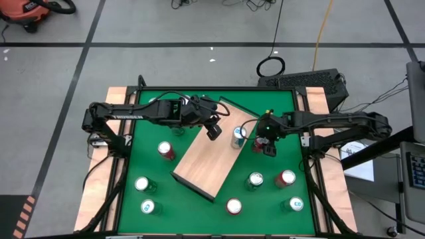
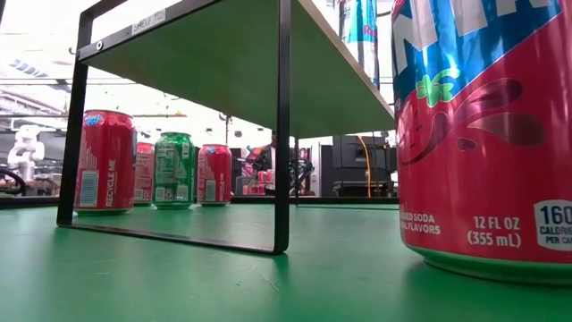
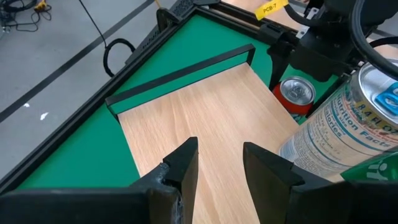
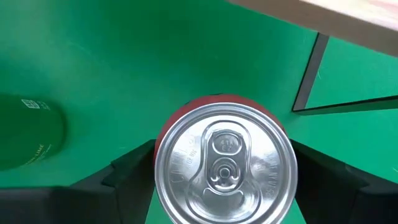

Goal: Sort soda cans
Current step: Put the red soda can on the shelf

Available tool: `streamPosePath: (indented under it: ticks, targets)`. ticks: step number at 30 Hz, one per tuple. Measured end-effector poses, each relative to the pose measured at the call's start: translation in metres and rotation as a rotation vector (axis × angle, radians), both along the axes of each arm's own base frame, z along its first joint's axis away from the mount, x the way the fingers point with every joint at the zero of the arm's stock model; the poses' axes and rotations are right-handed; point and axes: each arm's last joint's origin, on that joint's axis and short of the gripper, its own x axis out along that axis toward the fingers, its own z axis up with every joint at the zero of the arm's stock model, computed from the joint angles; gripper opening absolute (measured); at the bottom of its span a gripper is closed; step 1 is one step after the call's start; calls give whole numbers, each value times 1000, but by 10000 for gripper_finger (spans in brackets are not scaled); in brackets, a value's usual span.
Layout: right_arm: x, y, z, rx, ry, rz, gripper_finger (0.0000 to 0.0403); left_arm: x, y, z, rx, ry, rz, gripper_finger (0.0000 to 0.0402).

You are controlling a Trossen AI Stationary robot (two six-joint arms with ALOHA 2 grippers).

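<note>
Holding the right jaws apart, one on each side of the red can (image 4: pixel 225 163). Looking straight down on the can's silver top, sitting nicely in the middle. Gripping the can now.

Standing the red can upright on the green desk (image 1: pixel 192 212), just beside the right edge of the wooden board (image 1: pixel 212 156). Probably getting ready to lift this can, so doing it well likely means this:

- Keeping the can in the middle, so both jaws are meeting it together and not shoving it sideways.
- Reaching low enough to be pinching the round body, not the slippery rim.
- Squeezing gently, because a thin can is likely denting easily.
- Lifting straight up, staying off the board's edge and its dark frame close by.

Minding the tall blue can (image 1: pixel 238 136) standing on the board, very near. Also minding the green can (image 4: pixel 25 130) off to one side.

Hovering the left jaws over the board, a little apart, holding nothing. Keeping them there, out of the way.

Leaving the other cans spread about the near half of the desk, waiting for sorting.
</note>
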Motion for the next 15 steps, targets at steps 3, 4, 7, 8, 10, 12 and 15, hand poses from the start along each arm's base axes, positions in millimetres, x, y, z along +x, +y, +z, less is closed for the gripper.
streamPosePath:
  ticks: [3,4,7,8,10,12,15]
  targets:
    - [-7,1,4,12,-9,-24,293,0,0,0,0,0,0,127]
    - [-10,2,6,18,-7,-31,293,0,0,0,0,0,0,127]
    - [-21,4,14,44,-36,-48,292,0,0,0,0,0,0,127]
    - [-24,5,17,62,-46,-53,292,0,0,0,0,0,0,127]
    - [-33,8,23,119,-49,-61,292,0,0,0,-2,-2,2,127]
    - [-39,10,34,176,-72,-60,292,-1,0,1,-5,-8,5,127]
    - [-47,13,57,229,-127,-45,291,-3,1,5,-7,-25,8,127]
